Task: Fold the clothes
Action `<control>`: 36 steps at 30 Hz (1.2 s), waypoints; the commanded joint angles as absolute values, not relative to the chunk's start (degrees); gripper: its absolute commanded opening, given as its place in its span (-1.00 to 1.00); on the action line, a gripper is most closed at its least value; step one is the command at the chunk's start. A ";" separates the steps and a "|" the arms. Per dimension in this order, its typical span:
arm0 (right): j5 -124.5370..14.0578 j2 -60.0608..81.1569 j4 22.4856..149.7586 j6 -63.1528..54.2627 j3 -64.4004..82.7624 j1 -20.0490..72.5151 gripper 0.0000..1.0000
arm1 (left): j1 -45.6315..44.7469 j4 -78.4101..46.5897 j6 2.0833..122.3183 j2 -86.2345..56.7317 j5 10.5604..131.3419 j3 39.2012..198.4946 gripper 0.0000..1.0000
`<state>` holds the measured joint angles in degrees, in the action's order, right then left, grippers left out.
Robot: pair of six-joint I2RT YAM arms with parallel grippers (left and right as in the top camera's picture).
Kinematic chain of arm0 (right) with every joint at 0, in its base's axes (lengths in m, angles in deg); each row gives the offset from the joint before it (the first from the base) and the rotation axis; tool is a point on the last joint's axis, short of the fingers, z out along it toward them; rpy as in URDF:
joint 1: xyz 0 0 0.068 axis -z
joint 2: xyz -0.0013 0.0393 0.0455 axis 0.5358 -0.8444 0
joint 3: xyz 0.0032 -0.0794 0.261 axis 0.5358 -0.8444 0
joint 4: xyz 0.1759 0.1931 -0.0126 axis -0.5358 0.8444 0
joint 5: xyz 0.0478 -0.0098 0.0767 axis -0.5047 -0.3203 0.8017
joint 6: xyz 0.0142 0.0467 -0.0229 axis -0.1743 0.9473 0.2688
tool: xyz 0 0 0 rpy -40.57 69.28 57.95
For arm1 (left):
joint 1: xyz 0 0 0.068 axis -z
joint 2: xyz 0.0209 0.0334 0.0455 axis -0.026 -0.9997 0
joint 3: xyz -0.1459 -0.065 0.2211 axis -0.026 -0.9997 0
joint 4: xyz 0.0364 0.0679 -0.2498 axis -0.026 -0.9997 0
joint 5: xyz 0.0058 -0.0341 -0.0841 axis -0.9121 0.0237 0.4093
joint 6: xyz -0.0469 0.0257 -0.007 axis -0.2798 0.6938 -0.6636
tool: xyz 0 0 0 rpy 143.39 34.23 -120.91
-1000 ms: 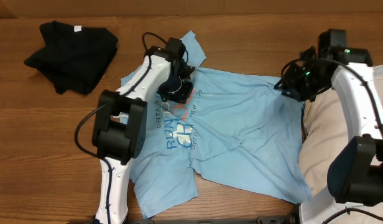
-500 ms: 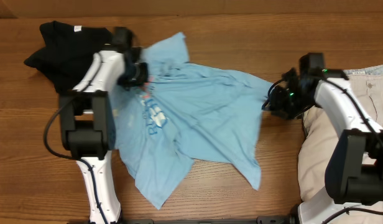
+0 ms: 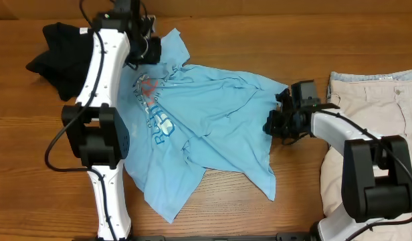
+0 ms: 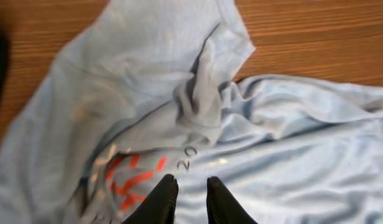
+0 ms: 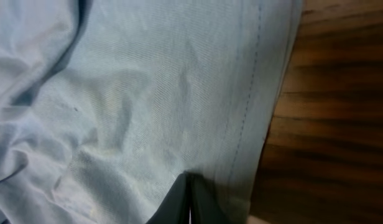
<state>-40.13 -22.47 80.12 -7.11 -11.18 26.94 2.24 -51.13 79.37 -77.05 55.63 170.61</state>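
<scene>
We have hauled the light blue T-shirt (image 3: 219, 114) leftward; only the right fingers (image 5: 177, 202) stay clamped on it, likely to spread it flat.

This looks to me like a robotics lab station, not a home. My left arm (image 3: 102, 67) and right arm (image 3: 336, 127), white shells with black joints, rise from the near edge of a plain wood-grain bench (image 3: 259, 33), and black cables (image 3: 48, 155) loop loose off them. A light blue T-shirt (image 3: 213, 114), a black garment (image 3: 65, 50) and beige shorts (image 3: 376, 107) lie on the bare wood like test pieces. The bench fills the whole overhead view, so I cannot tell what room lies beyond.
</scene>
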 commanded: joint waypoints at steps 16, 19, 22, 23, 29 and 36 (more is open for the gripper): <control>-49.68 -25.44 58.13 5.59 4.51 39.23 -0.92 | 3.15 -67.92 83.70 -76.84 56.96 181.53 -0.09; -46.22 -25.42 62.33 3.27 11.79 38.96 -0.91 | 4.31 -70.94 83.74 -76.84 56.92 181.42 -0.07; -39.86 -25.42 72.67 -0.36 17.50 38.55 -0.72 | 5.71 -72.73 83.70 -76.84 56.92 181.42 -0.06; -39.49 -25.42 76.65 -0.31 18.61 38.37 -0.73 | 6.15 -73.23 83.70 -76.84 56.92 181.42 -0.10; -42.60 -26.25 92.93 -2.32 15.77 35.88 -0.92 | 9.58 -75.04 84.37 -76.84 56.20 181.42 -0.12; -42.88 -29.61 95.01 -11.75 5.74 28.82 -0.92 | 11.39 -71.70 84.48 -76.84 53.47 181.42 0.00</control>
